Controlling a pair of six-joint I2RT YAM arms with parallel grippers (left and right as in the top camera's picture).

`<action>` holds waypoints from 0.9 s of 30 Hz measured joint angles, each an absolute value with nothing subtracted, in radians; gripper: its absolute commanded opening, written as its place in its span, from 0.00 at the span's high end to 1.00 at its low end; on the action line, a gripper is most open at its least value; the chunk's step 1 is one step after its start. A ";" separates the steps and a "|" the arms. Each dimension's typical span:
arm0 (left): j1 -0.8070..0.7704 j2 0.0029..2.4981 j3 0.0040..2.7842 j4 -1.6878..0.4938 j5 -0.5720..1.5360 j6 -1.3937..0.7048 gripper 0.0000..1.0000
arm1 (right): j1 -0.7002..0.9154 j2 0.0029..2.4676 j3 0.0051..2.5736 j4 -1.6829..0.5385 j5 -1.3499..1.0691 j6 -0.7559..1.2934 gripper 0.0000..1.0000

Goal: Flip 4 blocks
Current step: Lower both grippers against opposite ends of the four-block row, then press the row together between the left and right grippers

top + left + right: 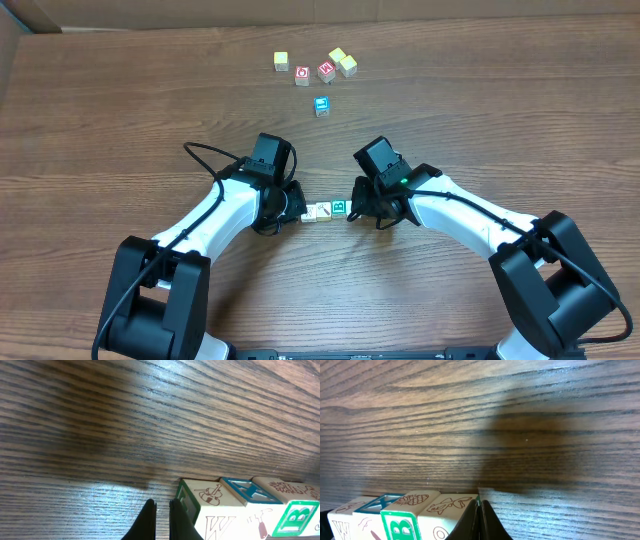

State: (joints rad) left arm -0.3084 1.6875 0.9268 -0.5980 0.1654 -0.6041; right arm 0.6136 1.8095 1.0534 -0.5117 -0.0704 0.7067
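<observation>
The left fingers (296,210) were pressed together with nothing between them, their tips just beside the left end of a row of four small pale cream wooden cubes (327,210). The row lay about midway between the left and right edges of the dark brown wood-grain tabletop (120,110), nearer its front edge than its far one. The right fingers (352,208) were also closed and empty, close against the row's right end. How many cubes were already flipped could not be read off. With both arms down at a tidy row, I judged the flipping unstarted or part-way, with nothing proving it finished.

Only the overhead view showed the spare cubes toward the far edge, well apart from the row: three yellowish plain cubes (281,61), two red-faced cubes (302,76) and a blue-faced cube (321,105). The wrist views showed the printing most clearly. The left wrist view showed a violin, a blue-framed letter and a green letter B (297,520); the right one showed a pineapple and a fish.
</observation>
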 measured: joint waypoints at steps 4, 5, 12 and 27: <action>-0.308 1.687 0.926 -0.611 0.165 -0.604 0.96 | 0.617 1.810 1.053 -0.518 -0.071 0.706 0.96; -0.308 1.687 0.926 -0.614 0.165 -0.604 0.96 | 0.617 1.810 1.053 -0.520 -0.071 0.706 0.96; -0.308 1.687 0.926 -0.622 0.164 -0.604 0.96 | 0.617 1.810 1.053 -0.542 -0.071 0.708 0.96; -0.308 1.687 0.926 -0.601 0.164 -0.604 0.96 | 0.617 1.810 1.053 -0.554 -0.102 0.733 0.96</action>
